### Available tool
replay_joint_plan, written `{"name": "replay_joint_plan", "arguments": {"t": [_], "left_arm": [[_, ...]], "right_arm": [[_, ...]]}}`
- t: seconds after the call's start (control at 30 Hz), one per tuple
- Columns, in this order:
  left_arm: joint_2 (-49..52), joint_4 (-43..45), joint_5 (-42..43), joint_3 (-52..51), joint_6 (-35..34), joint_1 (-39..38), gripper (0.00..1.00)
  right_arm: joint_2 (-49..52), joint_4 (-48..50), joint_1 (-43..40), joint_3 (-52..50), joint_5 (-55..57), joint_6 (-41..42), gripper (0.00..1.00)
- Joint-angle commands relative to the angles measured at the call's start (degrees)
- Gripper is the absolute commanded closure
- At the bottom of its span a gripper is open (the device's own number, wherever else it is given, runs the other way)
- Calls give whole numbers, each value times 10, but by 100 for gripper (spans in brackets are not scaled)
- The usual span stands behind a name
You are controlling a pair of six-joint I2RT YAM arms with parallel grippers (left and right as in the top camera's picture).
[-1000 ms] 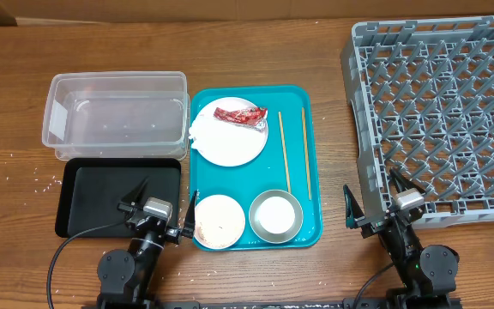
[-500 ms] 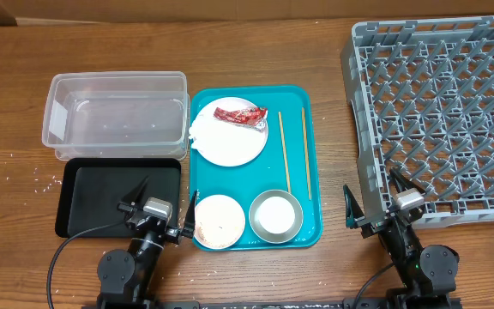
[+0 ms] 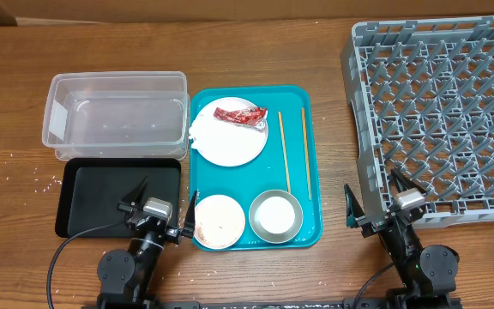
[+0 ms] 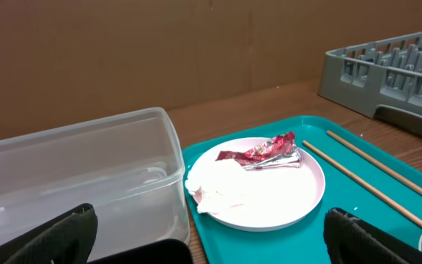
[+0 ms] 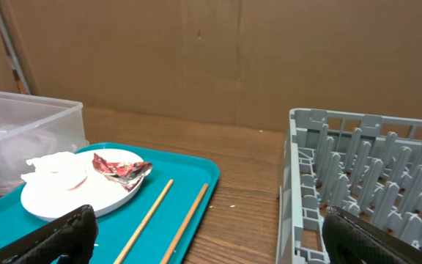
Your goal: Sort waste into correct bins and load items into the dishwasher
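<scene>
A large white plate [image 3: 230, 137] on the teal tray [image 3: 311, 154] holds a red shiny wrapper [image 3: 239, 114] and a crumpled white tissue [image 3: 199, 130]. Two wooden chopsticks [image 3: 294, 151] lie on the tray to its right. A smaller plate with crumbs [image 3: 219, 221] and a small bowl [image 3: 275, 214] sit at the tray's near end. The clear tub [image 3: 116, 115] and the black tray [image 3: 118, 196] lie at the left. The grey dish rack [image 3: 440, 120] is at the right. My left gripper [image 3: 159, 206] is open and empty near the black tray. My right gripper [image 3: 380, 204] is open and empty by the rack's near corner.
Pale crumbs [image 3: 45, 178] are scattered on the wood left of the black tray. In the wrist views the plate [image 4: 258, 183], wrapper [image 5: 121, 169], chopsticks [image 5: 163, 220] and rack [image 5: 365, 191] lie ahead, with a brown cardboard wall behind.
</scene>
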Motion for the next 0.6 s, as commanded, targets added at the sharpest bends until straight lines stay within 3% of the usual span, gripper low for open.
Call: {"name": "replay_joint_plan", "arguments": {"t": [0.0, 0.23, 0.37, 0.47, 0.57], "left_arm": [[-5, 0, 11, -3, 1, 3, 0], [-5, 62, 93, -2, -147, 3, 0], [-5, 123, 142, 30, -194, 3, 0], [-1, 88, 136, 97, -193, 3, 0], [30, -11, 110, 193, -193, 3, 0]], "right_arm": [[-7, 3, -3, -6, 3, 0, 0], [-7, 22, -3, -4, -105, 3, 0], [-7, -12, -3, 60, -134, 113, 0], [-3, -87, -3, 129, -134, 121, 0], [30, -196, -3, 232, -132, 121, 0]]}}
